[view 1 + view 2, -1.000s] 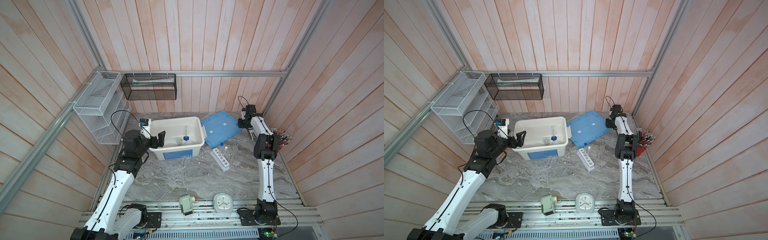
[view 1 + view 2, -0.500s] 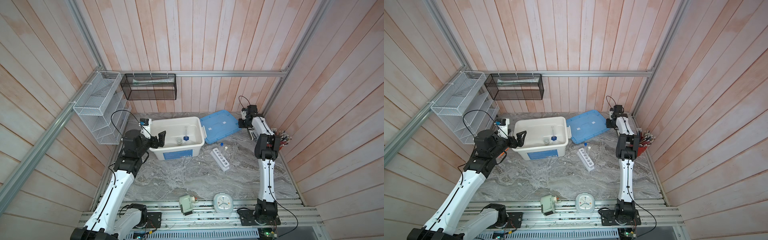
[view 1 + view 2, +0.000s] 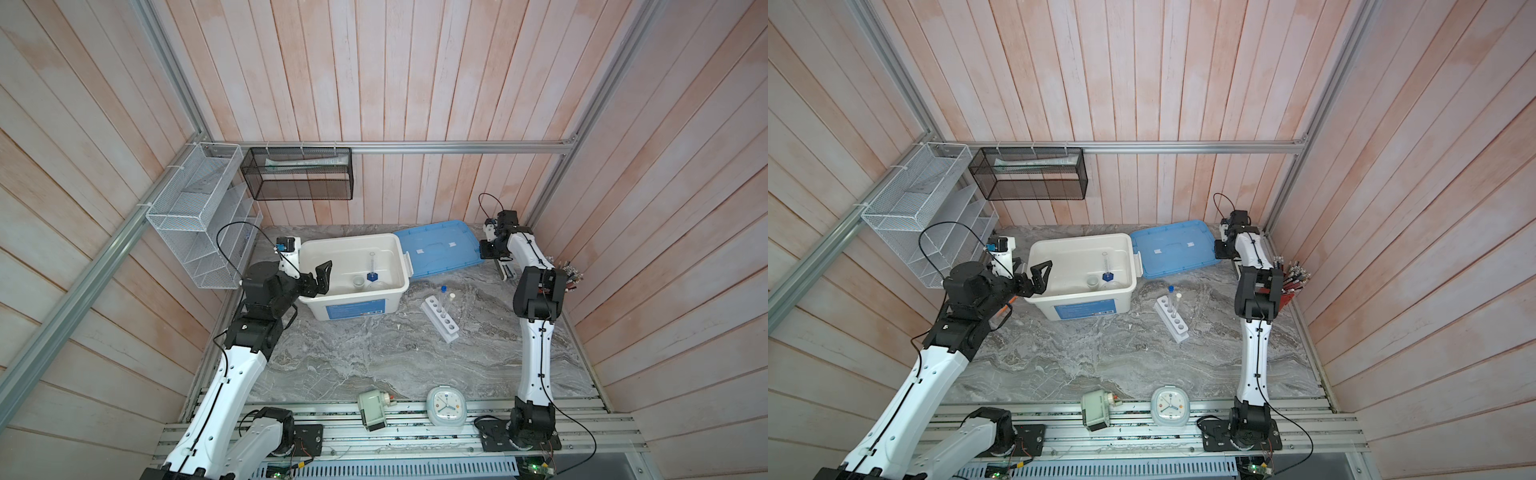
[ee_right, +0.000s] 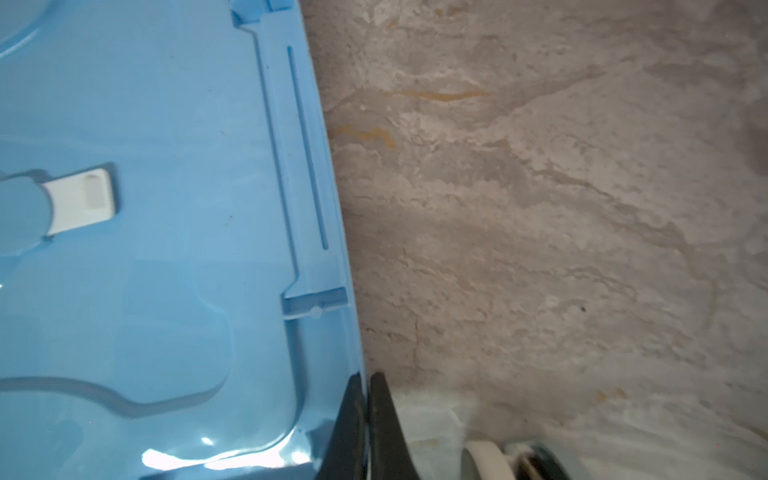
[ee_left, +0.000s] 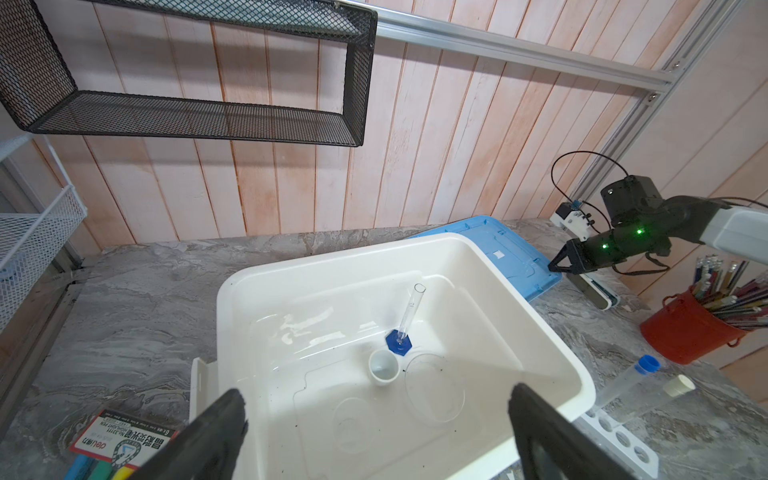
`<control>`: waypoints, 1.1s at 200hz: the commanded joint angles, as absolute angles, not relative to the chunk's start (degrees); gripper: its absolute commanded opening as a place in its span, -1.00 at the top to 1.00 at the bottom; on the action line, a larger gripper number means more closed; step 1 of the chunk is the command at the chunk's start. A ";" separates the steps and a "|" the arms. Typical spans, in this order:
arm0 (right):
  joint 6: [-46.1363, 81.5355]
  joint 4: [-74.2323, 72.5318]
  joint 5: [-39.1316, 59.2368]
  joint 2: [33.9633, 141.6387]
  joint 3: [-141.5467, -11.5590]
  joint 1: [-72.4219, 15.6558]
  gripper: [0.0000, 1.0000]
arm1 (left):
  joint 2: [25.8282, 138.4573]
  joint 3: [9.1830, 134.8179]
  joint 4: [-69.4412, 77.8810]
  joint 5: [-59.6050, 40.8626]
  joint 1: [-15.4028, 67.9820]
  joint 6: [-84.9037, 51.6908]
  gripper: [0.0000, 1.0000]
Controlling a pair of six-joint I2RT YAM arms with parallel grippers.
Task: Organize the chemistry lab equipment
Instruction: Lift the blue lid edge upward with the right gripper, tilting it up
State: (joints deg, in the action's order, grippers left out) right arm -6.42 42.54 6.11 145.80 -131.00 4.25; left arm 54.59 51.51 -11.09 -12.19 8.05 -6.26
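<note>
Right wrist view alone shows right gripper (image 4: 367, 376) pinched shut on the blue lid (image 4: 166, 249) at its edge. Left gripper (image 5: 376, 392) gapes wide over the white bin (image 5: 332, 258). Left wrist view shows cylinder (image 5: 409, 311), cup (image 5: 383, 365) and dish (image 5: 434, 390) inside, rack (image 5: 619, 436) with tubes (image 5: 625, 386) just beside.

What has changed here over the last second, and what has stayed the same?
The right fingers closed onto the edge of the blue lid and now pinch it. The lid itself has visibly turned, its near corner swinging away from the rack. The left fingers stay open by the white bin. The rack and its two tubes are where they were.
</note>
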 commanded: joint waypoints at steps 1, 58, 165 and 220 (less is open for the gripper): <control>-5.09 43.39 3.28 140.74 -129.71 5.53 1.00 | 53.22 50.07 -9.96 -13.20 8.50 -7.12 -1.00; -0.18 40.23 2.83 131.37 -120.70 5.60 1.00 | 51.38 47.42 -8.54 -13.26 8.70 -7.49 -1.00; 7.55 37.08 -0.13 117.92 -110.30 5.98 1.00 | 50.50 43.77 -5.11 -15.15 8.84 -7.65 -1.00; 8.94 34.46 -1.01 108.11 -100.75 6.33 1.00 | 50.43 43.42 -4.31 -16.72 8.85 -7.56 -1.00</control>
State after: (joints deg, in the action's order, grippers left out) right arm 6.66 37.54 -0.62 113.25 -103.09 5.78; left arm 51.03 44.49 -5.91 -14.98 8.69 -7.33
